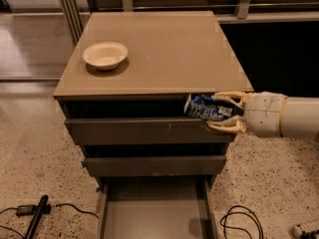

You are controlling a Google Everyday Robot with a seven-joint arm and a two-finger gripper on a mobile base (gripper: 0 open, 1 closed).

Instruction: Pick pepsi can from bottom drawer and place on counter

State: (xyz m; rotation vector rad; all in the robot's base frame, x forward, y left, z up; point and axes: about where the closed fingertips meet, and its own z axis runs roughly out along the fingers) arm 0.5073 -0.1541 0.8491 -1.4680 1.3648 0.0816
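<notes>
My gripper (pixel 223 111) comes in from the right on a white arm and is shut on the pepsi can (pixel 205 107), a dark-blue can with white markings held on its side. The can hangs in front of the dark gap above the cabinet's top drawer front, just below the front edge of the tan counter (pixel 164 49). The bottom drawer (pixel 154 215) is pulled open at the bottom of the frame and its flat floor is bare.
A white bowl (pixel 104 55) sits on the counter's left part. Two shallower grey drawer fronts (pixel 149 148) are above the open drawer. Black cables (pixel 239 223) and a dark tool (pixel 35 215) lie on the speckled floor.
</notes>
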